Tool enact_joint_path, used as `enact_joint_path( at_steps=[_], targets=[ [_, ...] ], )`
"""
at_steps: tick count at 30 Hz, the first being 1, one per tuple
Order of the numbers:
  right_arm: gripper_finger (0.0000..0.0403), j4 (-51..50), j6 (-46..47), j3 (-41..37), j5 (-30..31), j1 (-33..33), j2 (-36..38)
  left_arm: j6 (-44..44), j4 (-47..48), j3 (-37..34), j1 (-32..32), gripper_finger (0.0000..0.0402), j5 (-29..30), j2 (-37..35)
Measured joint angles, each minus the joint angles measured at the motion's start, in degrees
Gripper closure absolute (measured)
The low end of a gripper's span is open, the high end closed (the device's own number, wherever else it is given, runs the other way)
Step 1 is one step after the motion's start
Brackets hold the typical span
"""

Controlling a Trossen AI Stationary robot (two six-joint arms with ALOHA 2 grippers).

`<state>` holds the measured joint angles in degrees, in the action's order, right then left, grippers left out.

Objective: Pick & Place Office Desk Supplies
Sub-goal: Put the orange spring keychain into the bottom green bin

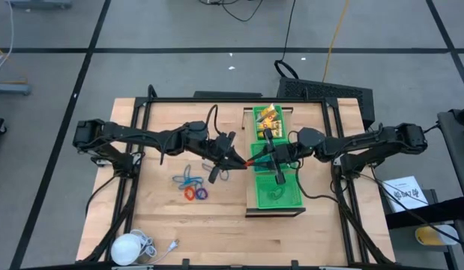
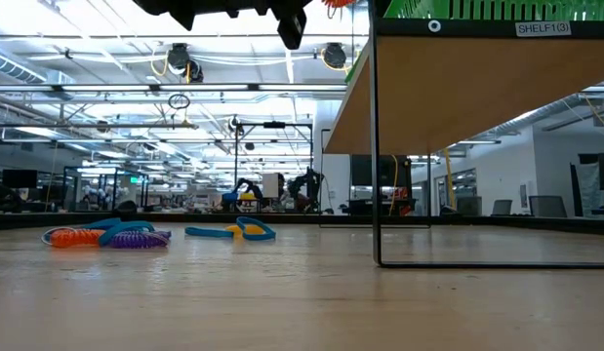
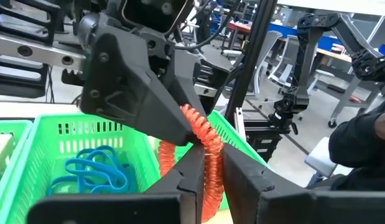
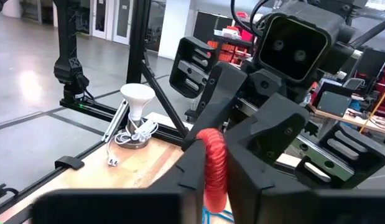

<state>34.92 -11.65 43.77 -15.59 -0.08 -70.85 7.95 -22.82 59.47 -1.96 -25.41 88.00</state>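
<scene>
We have the red coiled ring (image 3: pixel 208 149) pinched by both the left gripper (image 1: pixel 243 160) and right gripper (image 1: pixel 255 160) at the green mesh tray (image 1: pixel 288 196) edge; the left should probably release first.

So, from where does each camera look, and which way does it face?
High: above, straight down on the table; both arms show.
Low: table-top height, level toward the room; arm parts at top.
Left wrist: faces right gripper, green tray; own fingers show.
Right wrist: faces left gripper; own fingers show.
Both wrist views share the red ring.
</scene>
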Motion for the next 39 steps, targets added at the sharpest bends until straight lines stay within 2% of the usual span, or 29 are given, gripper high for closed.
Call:
enact_joint_path(
  at_steps=[3, 9, 14, 19, 24, 27, 32, 36, 39],
  targets=[
    [0.039, 0.0, -0.6, 0.0, -0.1, 0.0, 0.0, -0.1, -0.1, 0.0, 0.0, 0.0343, 0.0, 0.0],
    [0.038, -0.4, -1.1, 0.0, 0.3, 0.0, 0.0, -0.1, -0.2, 0.0, 0.1, 0.0331, 1.0, 0.0],
    [0.0395, -0.1, -1.1, 0.0, 0.8, -0.1, 0.1, 0.1, 0.5, -0.1, 0.2, 0.0274, 4.2, -1.4],
    [0.0392, -1.7, -1.1, 0.0, 0.7, -0.1, 0.9, -2.1, 2.4, -0.1, -0.2, 0.0207, 5.3, -4.9],
    [0.0392, -4.3, 0.3, 0.1, 0.5, -0.1, 3.9, -2.7, 9.7, 0.0, -2.0, 0.0168, 7.3, -10.6],
    [0.0393, -7.6, 1.9, 0.0, 0.2, 0.2, 6.2, -3.4, 14.4, 0.0, -3.0, 0.0156, 10.2, -13.1],
    [0.0391, -12.3, 4.6, 0.0, -6.6, 0.7, 10.8, -5.3, 21.3, -0.3, -4.7, 0.0152, 15.1, -15.1],
    [0.0391, -17.9, 5.0, 0.0, -8.7, 2.7, 14.7, -6.1, 20.7, -2.2, -5.2, 0.0153, 15.0, -15.0],
    [0.0391, -21.6, 5.0, -1.0, -8.7, 4.7, 17.5, -6.2, 15.6, -5.6, -5.2, 0.0153, 15.0, -15.0]
  ],
)
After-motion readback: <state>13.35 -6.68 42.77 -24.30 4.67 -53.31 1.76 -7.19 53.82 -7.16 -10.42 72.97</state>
